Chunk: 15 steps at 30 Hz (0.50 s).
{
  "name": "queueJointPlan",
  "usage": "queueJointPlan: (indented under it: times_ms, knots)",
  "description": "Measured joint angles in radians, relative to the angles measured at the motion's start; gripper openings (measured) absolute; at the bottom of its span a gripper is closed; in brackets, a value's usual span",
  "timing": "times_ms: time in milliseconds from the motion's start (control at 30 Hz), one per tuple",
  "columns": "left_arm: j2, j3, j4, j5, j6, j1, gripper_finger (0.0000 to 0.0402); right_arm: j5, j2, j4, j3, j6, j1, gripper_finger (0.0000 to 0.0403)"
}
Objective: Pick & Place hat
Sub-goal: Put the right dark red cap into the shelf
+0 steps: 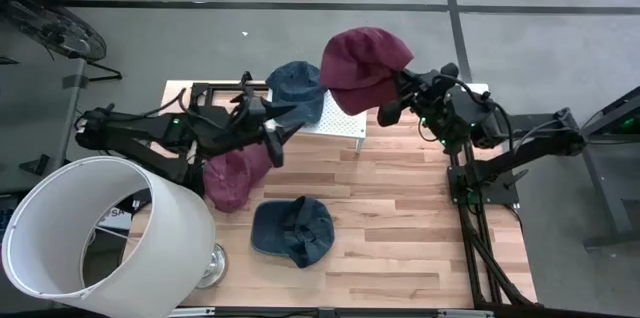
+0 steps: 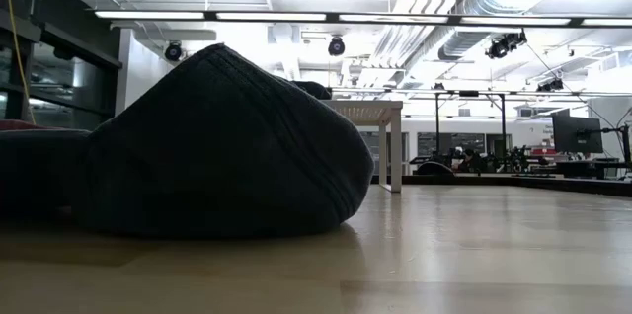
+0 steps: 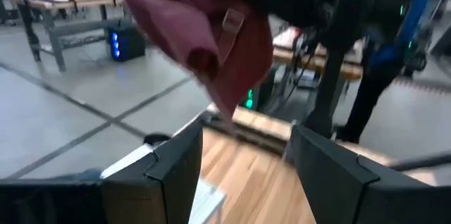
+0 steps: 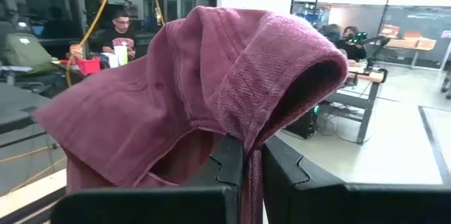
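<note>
Four hats show in the high view. One blue hat [image 1: 297,90] already sits on the white stand [image 1: 345,123] at upper centre. The right gripper [image 1: 385,110] pinches a maroon hat [image 1: 362,64], lifted beside that stand, not yet placed. Another maroon hat [image 1: 236,176] and another blue hat [image 1: 292,231] lie on the table [image 1: 420,228]. The left gripper [image 1: 272,144], fingers spread and empty, is held high and level, pointing toward the lifted maroon hat.

No text, label, brand, number or sign can be read in any of the views; a pale mark inside the white lampshade [image 1: 80,228], at about eight o'clock in the high view, may be lettering, but it is too small to make out
</note>
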Motion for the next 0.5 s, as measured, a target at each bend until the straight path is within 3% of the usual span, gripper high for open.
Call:
queueJointPlan:
  times_ms: [100,300,500]
  knots:
    - [0.034,-0.002,0.061,-0.021,-0.001,0.000,0.0213,-0.003,0.001,0.002,0.000,0.014,0.015,0.0017]
    - [0.090,-0.002,0.160,-0.174,-0.032,0.001,0.0213,-0.006,-0.002,0.065,0.000,-0.078,0.057,0.0017]
    - [0.102,0.000,0.298,-0.182,-0.010,0.001,0.0213,-0.110,-0.003,0.011,0.000,-0.099,0.071,0.0017]
